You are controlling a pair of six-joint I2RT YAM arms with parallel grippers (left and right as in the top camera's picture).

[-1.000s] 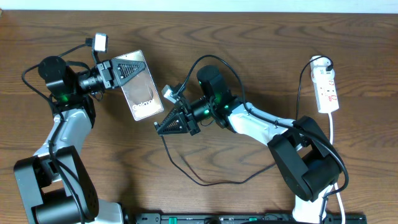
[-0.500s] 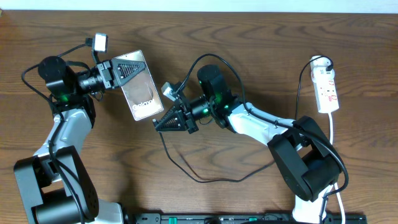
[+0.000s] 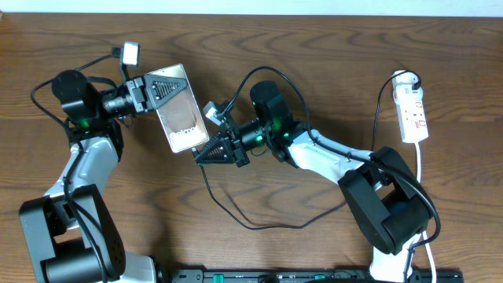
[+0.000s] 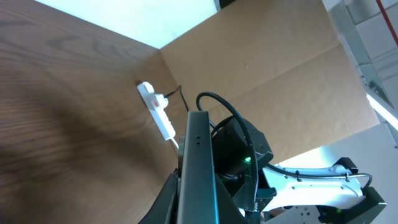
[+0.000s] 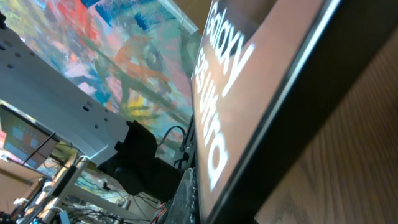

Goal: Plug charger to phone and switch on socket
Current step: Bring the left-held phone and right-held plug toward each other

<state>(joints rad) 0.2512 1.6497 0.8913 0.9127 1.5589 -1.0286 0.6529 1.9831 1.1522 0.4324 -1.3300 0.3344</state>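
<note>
One table (image 3: 330, 47): dark brown wood grain under everything; in the left wrist view a brown cardboard panel (image 4: 261, 68) stands beyond its far edge.
Right arm (image 3: 330, 157): stretched leftward across the table, hardly changed from half a second ago.
Left arm (image 3: 82, 157): shifted slightly to the right since half a second ago, carrying the phone with it.
Phone (image 3: 187, 126): bronze-brown, tilted, held off the table, and now closer to the right gripper than before. White "Galaxy" lettering is readable; the line below it is blurred in the right wrist view.
Left gripper (image 3: 174, 89): fingers clamped on the phone's upper end; the left wrist view shows the phone edge-on between them.
Right gripper (image 3: 203, 154): its tip is at the phone's lower edge. Its fingers are closed.
Socket (image 3: 413, 110): white strip with red marks at the table's right, well apart from both grippers.
Charger (image 3: 251, 224): thin black cable looping on the table below the right gripper. The plug tip cannot be made out.
</note>
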